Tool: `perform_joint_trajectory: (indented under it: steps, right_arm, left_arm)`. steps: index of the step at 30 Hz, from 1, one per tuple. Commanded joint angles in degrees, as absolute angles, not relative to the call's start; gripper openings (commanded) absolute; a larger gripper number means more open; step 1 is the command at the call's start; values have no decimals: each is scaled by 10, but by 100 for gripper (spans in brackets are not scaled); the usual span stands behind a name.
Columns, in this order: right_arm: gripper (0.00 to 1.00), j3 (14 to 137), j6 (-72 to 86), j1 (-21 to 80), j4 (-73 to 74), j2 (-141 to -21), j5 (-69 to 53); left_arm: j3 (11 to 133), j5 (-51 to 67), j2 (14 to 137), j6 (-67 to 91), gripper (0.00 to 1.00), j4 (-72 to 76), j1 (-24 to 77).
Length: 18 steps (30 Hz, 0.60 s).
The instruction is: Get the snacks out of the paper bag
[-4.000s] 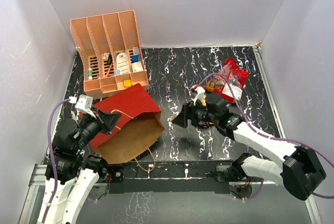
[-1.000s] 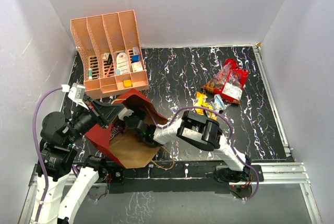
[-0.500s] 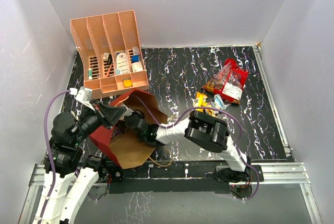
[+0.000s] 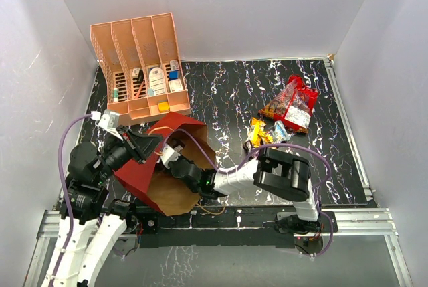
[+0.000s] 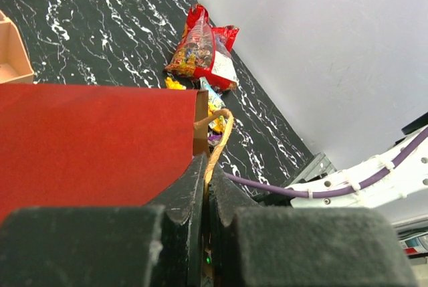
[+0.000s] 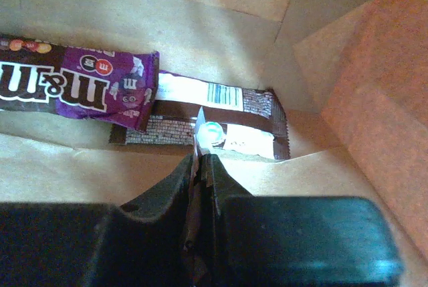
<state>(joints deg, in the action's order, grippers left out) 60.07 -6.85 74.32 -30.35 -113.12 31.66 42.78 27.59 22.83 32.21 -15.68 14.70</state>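
Your right gripper [image 6: 202,161] is inside the dark red paper carrier bag [image 4: 137,174] at the near left. Its jaws are pinched tight on a thin thing seen edge-on; a brown-and-white foil packet [image 6: 251,118] lies loose behind it, beside a purple shiny packet [image 6: 73,89]. Your left gripper [image 5: 206,170] is clamped on the bag's tan twisted handle [image 5: 223,133]. The red-and-clear crinkly sweets bag [image 4: 294,103] lies far right on the black marbled table [image 4: 227,93].

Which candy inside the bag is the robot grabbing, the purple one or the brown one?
Neither: the right end effector pinches another thin thing, and the brown packet with the white barcode lies loose behind it. The purple packet lies off to the left.
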Motion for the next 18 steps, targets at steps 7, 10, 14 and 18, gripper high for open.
perform_joint_trajectory:
  steps: [7,10,14,18]
  right_arm:
    - [7,705,-40,742,-340,-1234,323]
    - [7,752,-39,732,-330,-1276,332]
    - [7,776,-41,709,-307,-1285,310]
    - [7,741,-83,708,-288,-1236,257]
  left_arm:
    - [463,302,278,331,0,-95,144]
    - [454,297,279,325,0,-98,144]
    - [450,280,269,302,0,-141,144]
    - [445,263,243,278,0,-191,144]
